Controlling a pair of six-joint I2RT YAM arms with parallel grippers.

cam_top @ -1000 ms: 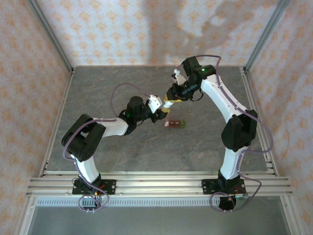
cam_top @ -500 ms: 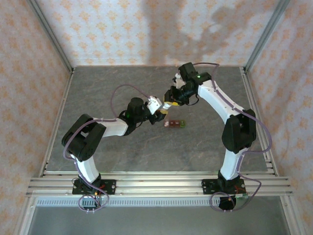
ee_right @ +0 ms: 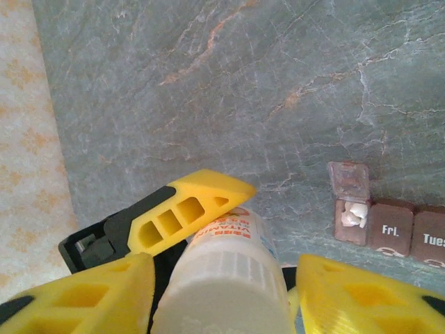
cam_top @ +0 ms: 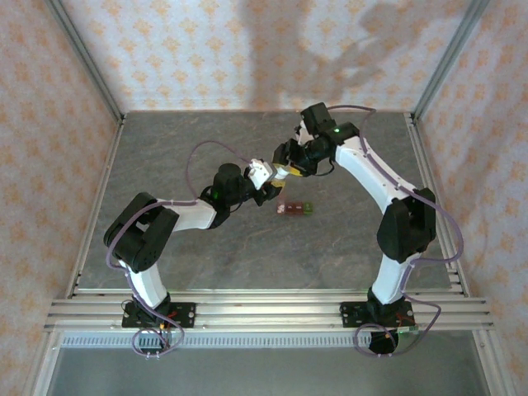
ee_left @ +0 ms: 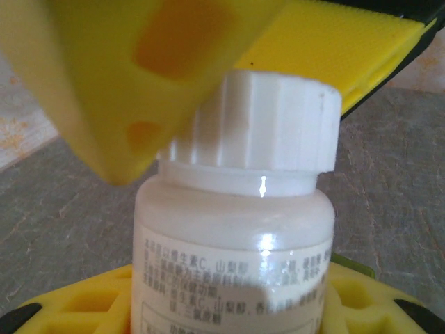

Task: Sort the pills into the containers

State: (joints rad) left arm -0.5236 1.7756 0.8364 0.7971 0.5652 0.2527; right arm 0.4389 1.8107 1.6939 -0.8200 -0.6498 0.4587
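Bottle (ee_left: 236, 229) caught between both grippers

Down low, the left gripper (ee_left: 229, 306) pinched the white bottle by its body, yellow fingers (ee_left: 83, 306) either side. Up top, the right gripper (ee_right: 226, 278) straddled the ribbed cap (ee_left: 271, 118), its fingers (ee_right: 76, 299) close on both flanks; whether they pressed it, I couldn't tell. The containers (ee_right: 389, 226) sat on the grey table (ee_right: 208, 83) near the bottle, the end lid up, white pills (ee_right: 351, 212) inside, and the next lid, marked Fri., down.

Containers (cam_top: 295, 209) on the table (cam_top: 190, 264), just in front of the bottle (ee_right: 222, 278)
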